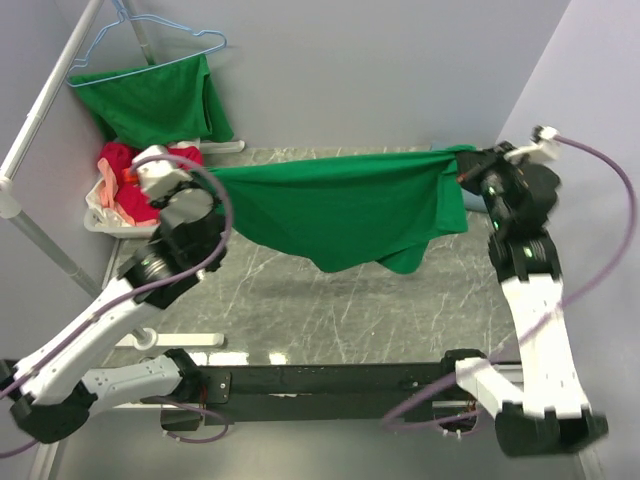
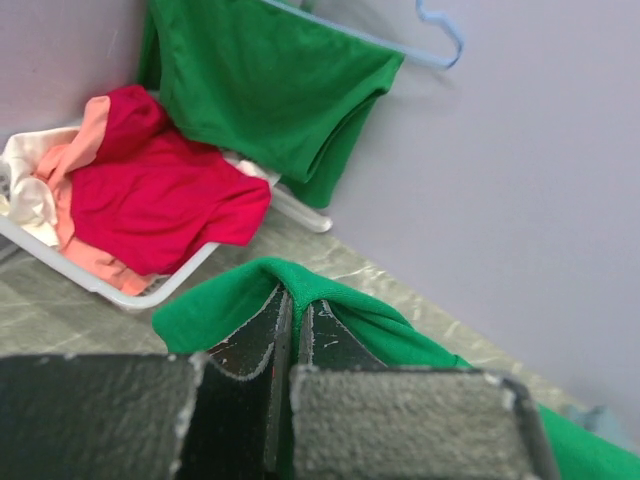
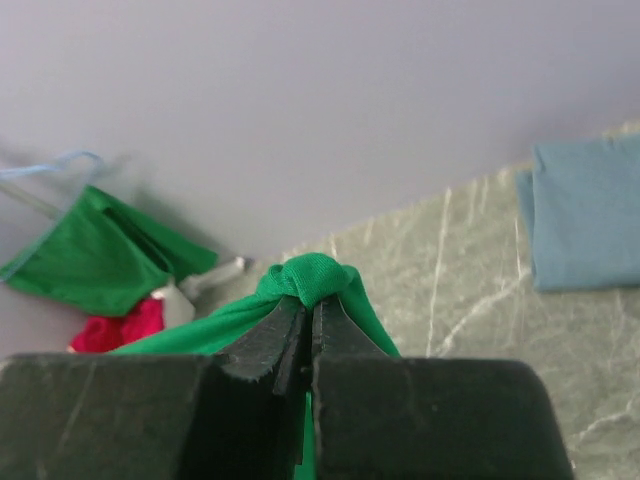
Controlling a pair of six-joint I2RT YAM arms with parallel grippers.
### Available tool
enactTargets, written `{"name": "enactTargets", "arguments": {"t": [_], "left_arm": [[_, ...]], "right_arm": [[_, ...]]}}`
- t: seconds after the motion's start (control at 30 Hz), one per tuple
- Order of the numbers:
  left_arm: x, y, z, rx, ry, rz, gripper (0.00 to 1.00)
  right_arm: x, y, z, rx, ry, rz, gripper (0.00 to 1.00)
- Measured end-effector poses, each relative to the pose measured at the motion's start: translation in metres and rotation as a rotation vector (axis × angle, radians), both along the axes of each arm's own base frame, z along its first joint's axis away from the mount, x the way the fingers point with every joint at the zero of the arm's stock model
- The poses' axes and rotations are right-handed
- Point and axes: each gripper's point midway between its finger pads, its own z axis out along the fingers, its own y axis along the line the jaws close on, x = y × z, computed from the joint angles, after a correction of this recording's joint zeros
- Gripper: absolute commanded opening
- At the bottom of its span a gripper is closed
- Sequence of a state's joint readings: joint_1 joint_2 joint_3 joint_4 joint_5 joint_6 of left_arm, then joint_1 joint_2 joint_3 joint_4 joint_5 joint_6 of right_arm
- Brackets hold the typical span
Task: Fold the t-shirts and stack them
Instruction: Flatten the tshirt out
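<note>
Right, green tee (image 1: 340, 205) slung in the air, sagging over the table (image 1: 330, 320).
The left gripper (image 2: 295, 305) and right gripper (image 3: 308, 312) each pinch shut on a bunched edge of it. It looks light, limp and stretchy, so I'd hold hems or shoulders, never the middle. Further back: a folded blue-grey tee (image 3: 585, 215), a white basket (image 2: 120, 295) holding a red tee (image 2: 160, 200), and a second green tee (image 1: 160, 100) on a wire hanger (image 1: 150, 40).

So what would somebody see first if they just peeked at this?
A big bright green t-shirt is stretched in the air across the table, with jaws pinched shut on each end. In the back left corner, a second green tee hangs above a white basket holding a red tee.
</note>
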State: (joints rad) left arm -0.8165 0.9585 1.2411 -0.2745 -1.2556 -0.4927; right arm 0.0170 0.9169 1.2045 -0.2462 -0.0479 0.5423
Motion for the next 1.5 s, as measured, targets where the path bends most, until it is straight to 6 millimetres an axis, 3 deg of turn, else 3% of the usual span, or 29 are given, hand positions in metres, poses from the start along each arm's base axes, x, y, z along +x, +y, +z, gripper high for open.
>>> {"name": "enactTargets", "arguments": {"t": [0.1, 0.17, 0.3, 0.4, 0.53, 0.67, 0.73, 0.87, 1.0, 1.1, 1.2, 1.3, 1.4, 1.5], "left_arm": [[0.018, -0.011, -0.015, 0.057, 0.048, 0.025, 0.01], [0.034, -0.010, -0.029, 0.098, 0.090, 0.060, 0.01], [0.071, 0.005, -0.058, 0.128, 0.177, 0.115, 0.01], [0.092, 0.009, -0.080, 0.118, 0.235, 0.112, 0.01], [0.097, 0.000, -0.095, 0.094, 0.271, 0.056, 0.01], [0.091, -0.008, -0.111, 0.037, 0.286, -0.007, 0.01], [0.081, -0.013, -0.131, -0.002, 0.313, -0.060, 0.01], [0.056, -0.026, -0.187, -0.080, 0.408, -0.162, 0.01], [0.022, -0.045, -0.266, -0.106, 0.590, -0.236, 0.01], [-0.002, -0.056, -0.299, -0.094, 0.699, -0.250, 0.01], [-0.009, -0.058, -0.297, -0.104, 0.705, -0.232, 0.01], [-0.004, -0.053, -0.274, -0.121, 0.647, -0.195, 0.01], [0.002, -0.047, -0.230, -0.158, 0.536, -0.170, 0.01], [0.005, -0.038, -0.174, -0.208, 0.395, -0.155, 0.01]], "right_arm": [[0.038, 0.002, -0.030, 0.018, 0.081, 0.007, 0.00], [0.065, 0.005, -0.063, 0.036, 0.165, 0.017, 0.00], [0.091, 0.006, -0.108, 0.072, 0.279, 0.034, 0.00], [0.101, 0.010, -0.119, 0.090, 0.299, 0.057, 0.00], [0.112, 0.006, -0.124, 0.104, 0.302, 0.058, 0.00], [0.115, -0.005, -0.136, 0.118, 0.316, 0.038, 0.00], [0.113, -0.009, -0.150, 0.127, 0.341, 0.030, 0.00], [0.105, -0.014, -0.206, 0.156, 0.476, 0.009, 0.00], [0.095, -0.018, -0.275, 0.200, 0.662, -0.016, 0.00], [0.087, -0.020, -0.307, 0.227, 0.763, -0.034, 0.00], [0.084, -0.021, -0.307, 0.235, 0.770, -0.039, 0.00], [0.084, -0.020, -0.289, 0.234, 0.725, -0.033, 0.00], [0.082, -0.019, -0.257, 0.225, 0.644, -0.024, 0.00], [0.077, -0.018, -0.206, 0.206, 0.517, -0.008, 0.00]]}}
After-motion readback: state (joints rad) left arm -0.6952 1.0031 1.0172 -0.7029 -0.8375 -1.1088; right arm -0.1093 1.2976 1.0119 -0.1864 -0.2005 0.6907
